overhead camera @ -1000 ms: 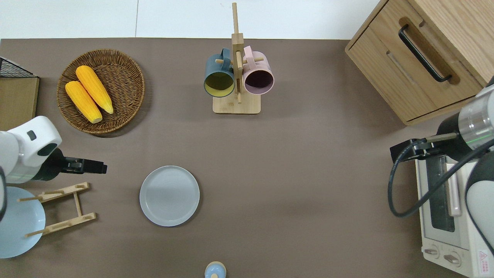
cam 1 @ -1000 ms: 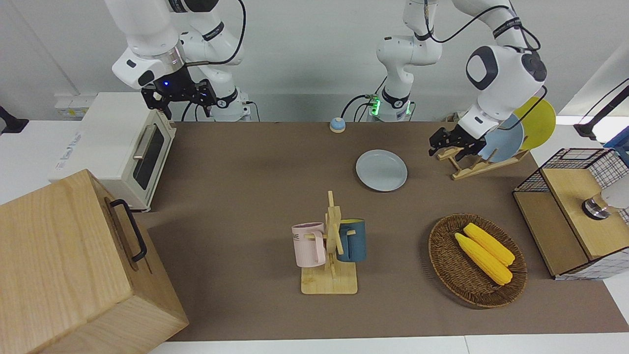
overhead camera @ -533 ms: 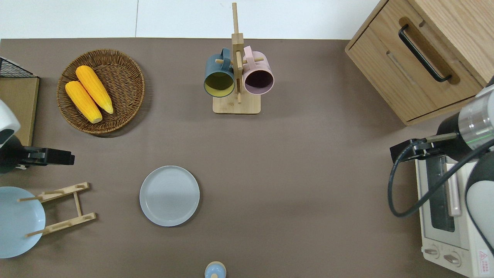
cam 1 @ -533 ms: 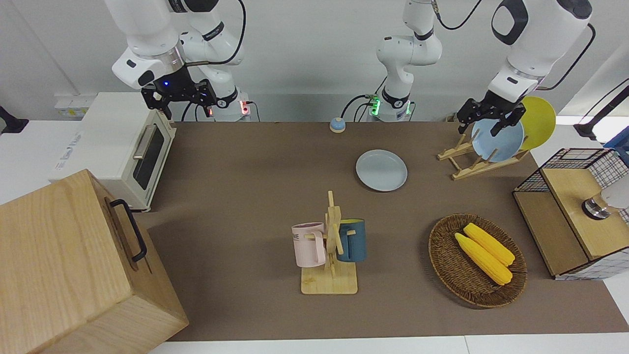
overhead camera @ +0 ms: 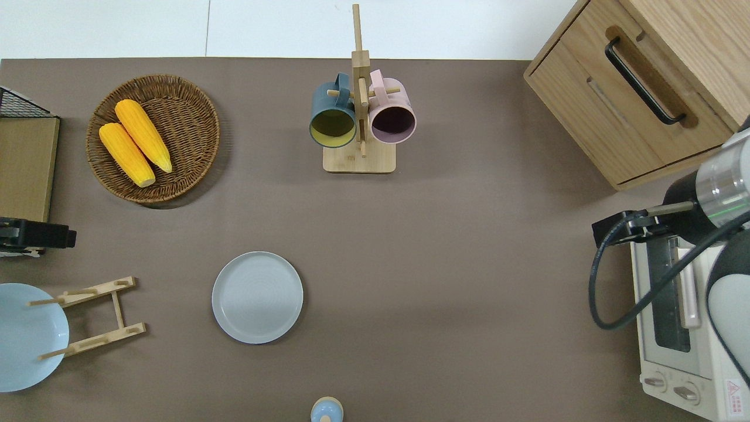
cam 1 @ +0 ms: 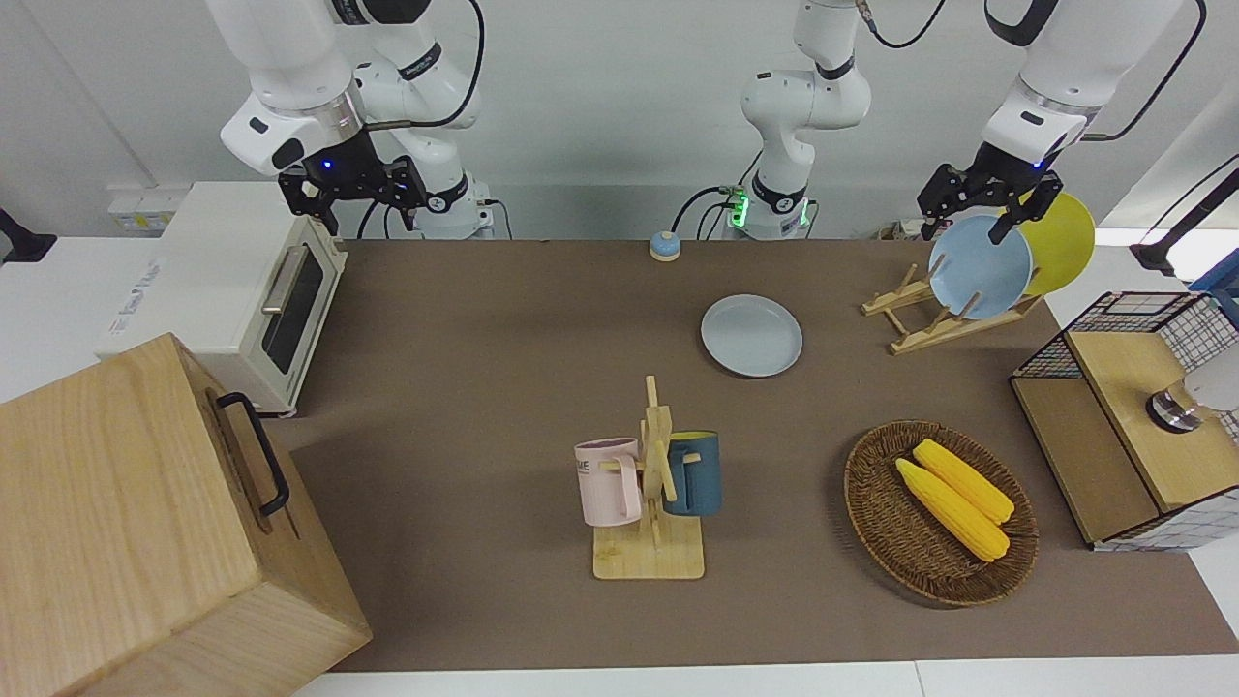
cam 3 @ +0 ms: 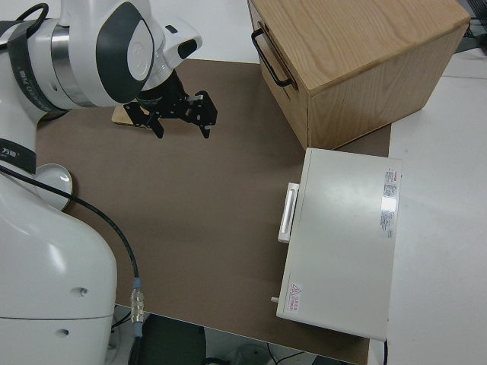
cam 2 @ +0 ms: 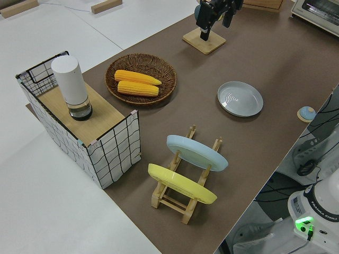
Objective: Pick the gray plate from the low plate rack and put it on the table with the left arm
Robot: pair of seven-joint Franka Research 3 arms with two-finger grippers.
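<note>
The gray plate (cam 1: 751, 335) lies flat on the table (cam 1: 484, 319), beside the low plate rack (cam 1: 929, 324) and toward the right arm's end from it; it also shows in the overhead view (overhead camera: 257, 297) and the left side view (cam 2: 240, 98). The rack (overhead camera: 94, 316) holds a light blue plate (cam 1: 980, 266) and a yellow plate (cam 1: 1063, 242). My left gripper (cam 1: 971, 215) is open and empty, raised in the air. In the overhead view it (overhead camera: 58, 236) is at the left arm's end of the table, between the rack and a wire-sided shelf. My right arm (cam 1: 353, 189) is parked with its gripper open.
A mug tree (cam 1: 650, 484) with a pink and a blue mug stands mid-table. A wicker basket with two corn cobs (cam 1: 939, 508), a wire-sided shelf (cam 1: 1142, 416), a toaster oven (cam 1: 242, 290), a wooden cabinet (cam 1: 145, 523) and a small blue bell (cam 1: 664, 246) stand around the edges.
My left gripper has risen from low beside the rack and drawn back toward the left arm's end of the table. The gray plate has stayed flat on the table.
</note>
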